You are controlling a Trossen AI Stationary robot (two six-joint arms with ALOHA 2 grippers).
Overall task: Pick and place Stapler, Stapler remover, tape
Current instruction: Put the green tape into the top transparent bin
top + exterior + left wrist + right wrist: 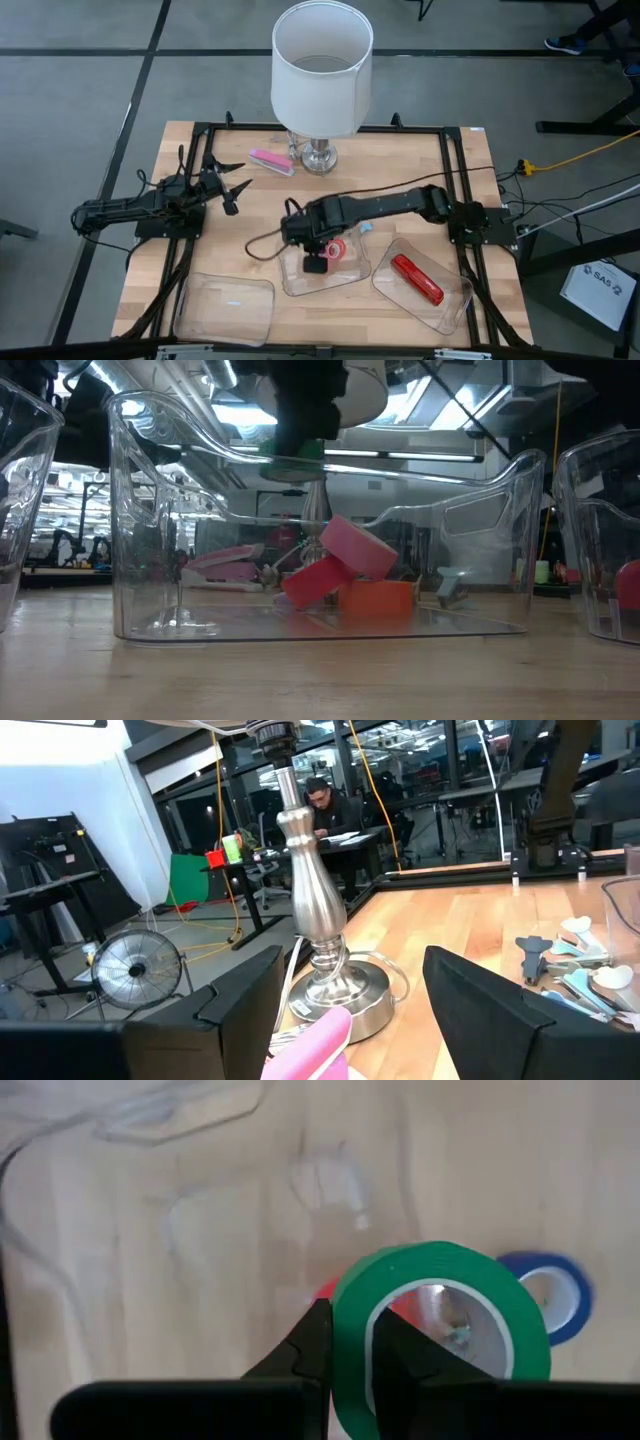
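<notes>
My right gripper (pixel 318 262) hangs over the middle clear container (pixel 352 275), shut on a green roll of tape (pixel 440 1330). In the low view the green roll (pixel 295 455) is above the container's rim. Pink (pixel 357 546), red (pixel 315 580) and orange (pixel 378 599) rolls lie on the container's floor. A blue roll (pixel 550 1295) lies below, past the green one. The red stapler (pixel 416 278) lies in the right container (pixel 455 305). A pink stapler (pixel 271 161) lies by the lamp. Pale blue staple removers (pixel 570 955) lie on the table. My left gripper (pixel 238 190) waits open at the left. My right gripper holds the green roll by its ring wall (pixel 350 1342), one finger (pixel 400 1355) inside the hole and the other finger (pixel 310 1345) outside. The fingers come from above, pointing steeply down. The roll hangs at the fingers, lifted clear above the container.
A lamp with a white shade (pixel 320 70) and a metal base (pixel 335 990) stands at the table's far middle; its cord (pixel 265 240) runs across the wood. A further clear container (pixel 225 308) sits near the front left. A person sits at a desk beyond the table.
</notes>
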